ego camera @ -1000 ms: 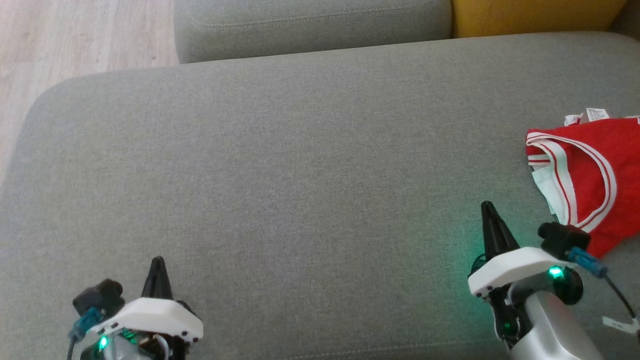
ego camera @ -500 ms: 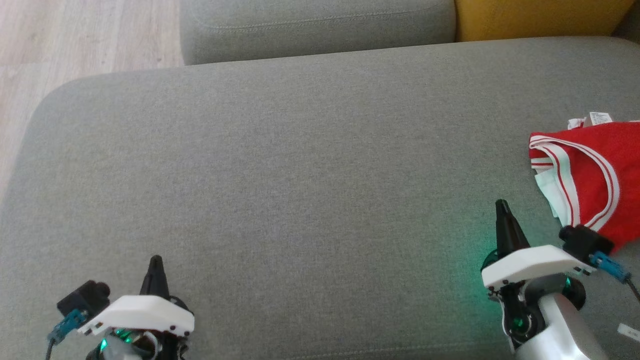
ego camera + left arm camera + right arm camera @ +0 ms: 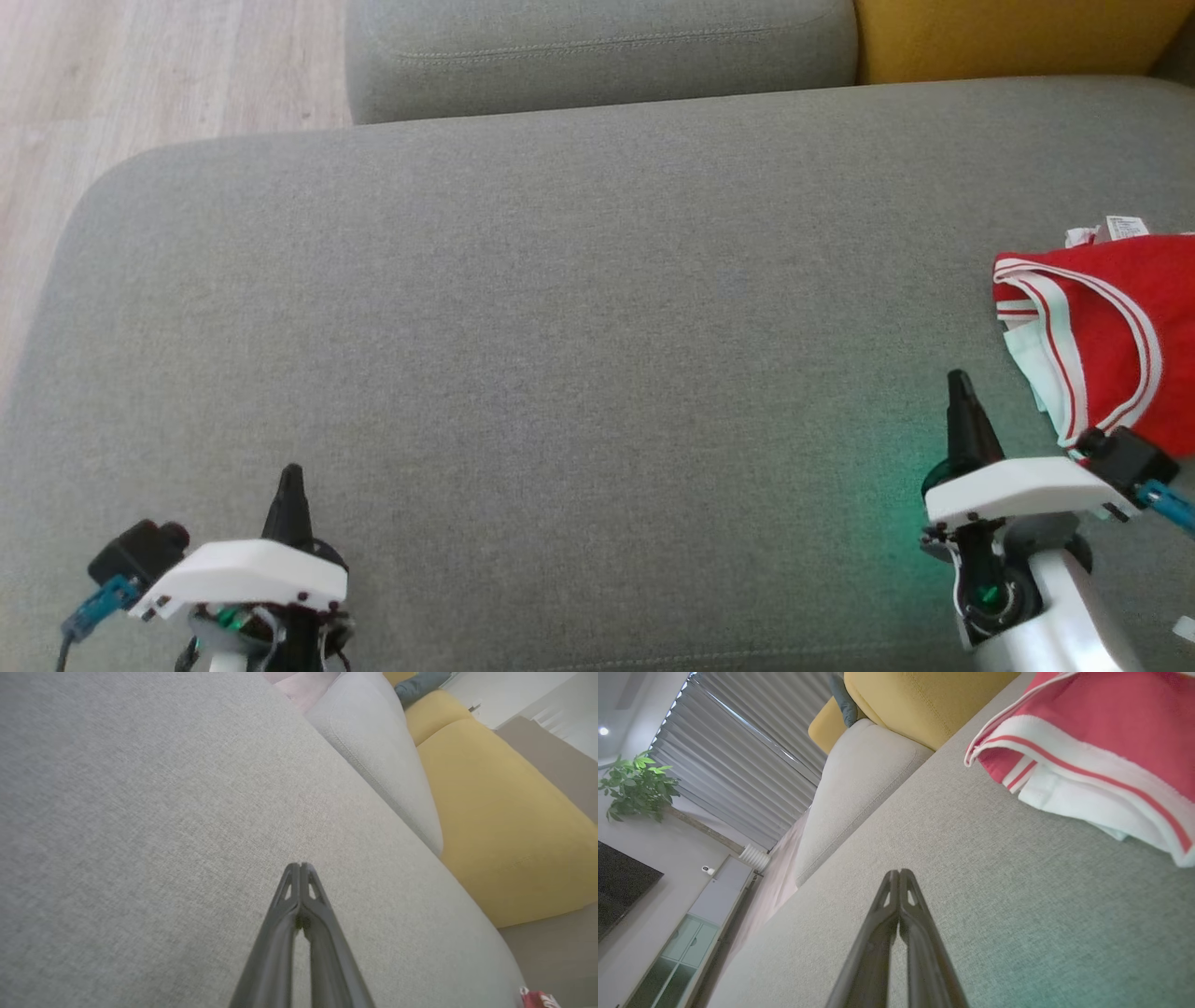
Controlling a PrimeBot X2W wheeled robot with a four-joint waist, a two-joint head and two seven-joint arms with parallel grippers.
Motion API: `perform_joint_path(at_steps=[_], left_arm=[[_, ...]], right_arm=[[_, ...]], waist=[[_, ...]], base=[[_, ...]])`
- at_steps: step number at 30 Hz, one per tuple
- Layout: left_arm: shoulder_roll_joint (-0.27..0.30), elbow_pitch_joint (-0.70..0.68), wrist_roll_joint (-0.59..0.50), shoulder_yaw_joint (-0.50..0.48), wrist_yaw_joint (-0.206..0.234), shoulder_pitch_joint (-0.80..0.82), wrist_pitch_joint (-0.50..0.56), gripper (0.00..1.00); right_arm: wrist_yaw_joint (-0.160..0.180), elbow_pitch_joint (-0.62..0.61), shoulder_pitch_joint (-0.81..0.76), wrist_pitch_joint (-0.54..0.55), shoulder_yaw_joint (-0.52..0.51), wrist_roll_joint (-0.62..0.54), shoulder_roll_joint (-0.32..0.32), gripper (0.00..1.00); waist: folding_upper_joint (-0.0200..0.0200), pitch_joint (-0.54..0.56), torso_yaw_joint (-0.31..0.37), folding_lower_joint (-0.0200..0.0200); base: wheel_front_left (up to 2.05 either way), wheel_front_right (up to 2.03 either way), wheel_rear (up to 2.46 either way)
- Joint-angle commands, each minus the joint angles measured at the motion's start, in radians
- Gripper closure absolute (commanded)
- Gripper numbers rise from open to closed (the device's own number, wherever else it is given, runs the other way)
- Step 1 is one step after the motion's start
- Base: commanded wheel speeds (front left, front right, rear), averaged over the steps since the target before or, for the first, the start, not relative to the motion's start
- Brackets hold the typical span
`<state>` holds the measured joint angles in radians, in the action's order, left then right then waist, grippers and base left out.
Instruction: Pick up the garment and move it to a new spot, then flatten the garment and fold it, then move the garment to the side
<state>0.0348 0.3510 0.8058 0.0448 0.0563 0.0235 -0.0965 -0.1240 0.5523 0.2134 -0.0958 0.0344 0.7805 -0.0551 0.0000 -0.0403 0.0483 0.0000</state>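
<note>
Right hand (image 3: 959, 385), clenched empty like left hand (image 3: 290, 476), is beside folded red, white-trimmed garment (image 3: 1116, 317).

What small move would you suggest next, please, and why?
Probably open the right pincer and ease it toward the red garment: that pincer is shut, empty and nearest, and the garment lies untouched on the grey cushion.

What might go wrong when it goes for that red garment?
1. The red garment runs off the right edge of the head view, so the robot may misjudge its full shape.
2. The right arm's jaws are shut beside it; unless they open first, they'd likely just shove the cloth across the grey cushion.
3. It lies in layers; pinching one striped hem could lift it twisted.
</note>
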Motion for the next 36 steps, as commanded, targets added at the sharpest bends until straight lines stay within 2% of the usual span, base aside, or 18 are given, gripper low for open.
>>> perform_joint_path(at_steps=[1, 36], left_arm=[[0.010, -0.040, 0.036, -0.031, -0.014, 0.049, 0.010, 1.00], [0.012, -0.072, 0.412, -0.093, -0.099, 0.066, 0.108, 1.00]], right_arm=[[-0.003, -0.047, 0.017, 0.008, 0.000, 0.039, 0.000, 1.00], [-0.005, -0.174, -0.043, 0.107, -0.073, 0.425, 0.002, 1.00]], waist=[[0.0000, 0.001, -0.001, 0.0000], [0.0000, 0.019, -0.024, 0.0000]], base=[[0.00, 0.00, 0.00], [0.00, 0.00, 0.00]])
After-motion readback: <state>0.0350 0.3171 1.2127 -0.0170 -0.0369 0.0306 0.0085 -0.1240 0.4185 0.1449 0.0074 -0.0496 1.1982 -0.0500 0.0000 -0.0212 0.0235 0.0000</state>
